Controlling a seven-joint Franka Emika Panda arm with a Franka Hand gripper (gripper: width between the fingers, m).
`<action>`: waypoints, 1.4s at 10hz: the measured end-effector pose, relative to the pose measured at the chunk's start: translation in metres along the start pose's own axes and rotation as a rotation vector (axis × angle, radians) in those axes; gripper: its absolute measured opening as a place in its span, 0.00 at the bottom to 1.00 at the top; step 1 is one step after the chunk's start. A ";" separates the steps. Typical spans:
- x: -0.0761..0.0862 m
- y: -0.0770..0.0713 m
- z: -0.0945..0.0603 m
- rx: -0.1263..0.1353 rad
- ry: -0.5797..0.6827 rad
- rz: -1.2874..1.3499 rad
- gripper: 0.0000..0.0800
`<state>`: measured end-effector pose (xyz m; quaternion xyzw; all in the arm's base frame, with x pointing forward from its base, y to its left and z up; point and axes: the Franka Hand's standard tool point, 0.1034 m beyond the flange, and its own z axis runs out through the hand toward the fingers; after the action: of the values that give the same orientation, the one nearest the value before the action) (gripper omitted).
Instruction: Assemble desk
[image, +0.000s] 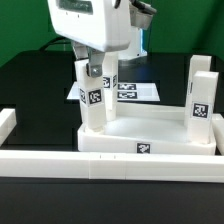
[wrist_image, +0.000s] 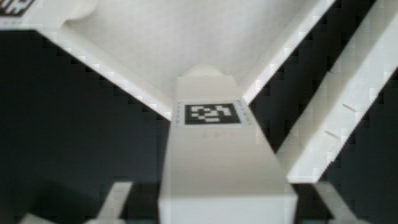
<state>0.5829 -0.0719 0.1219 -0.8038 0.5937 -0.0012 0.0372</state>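
Border wall (image: 60, 160) runs long and low nearest the exterior camera, and just behind it lies the tabletop (image: 150, 140), its raised rim up and a tag on its near side. Three legs already stand on it: two close together at the exterior view's right (image: 199, 97), and one at the far corner beyond my gripper (image: 111, 84).

Next comes what I hold. My gripper (image: 92, 72) is closed partway on the fourth leg (image: 92, 108), gripping its top end; in the wrist view the fingertips (wrist_image: 116, 200) flank the leg's sides (wrist_image: 224, 160). The leg hangs upright with its foot at the near corner of the tabletop on the exterior view's left. Whether the foot has started into its seat I cannot tell; the wrist view shows its far end against the inner corner of the rim.

I judge this to be the fitting of the last leg. The next move calls for keeping the leg plumb over the corner, pressing down and turning it home. The risk is a tilted leg that binds, or a tabletop that slides on the desk (image: 30, 75) under my push.

Farther back, the marker board (image: 132, 92) lies flat, well apart from the work. What crowds me is the far leg beside my gripper and the rim walls meeting at the corner.
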 end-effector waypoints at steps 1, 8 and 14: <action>-0.001 -0.001 0.000 0.011 -0.003 0.086 0.36; -0.001 0.000 0.002 0.011 -0.005 0.021 0.80; 0.000 0.000 0.002 0.012 -0.001 -0.472 0.81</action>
<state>0.5831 -0.0716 0.1195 -0.9202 0.3891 -0.0131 0.0406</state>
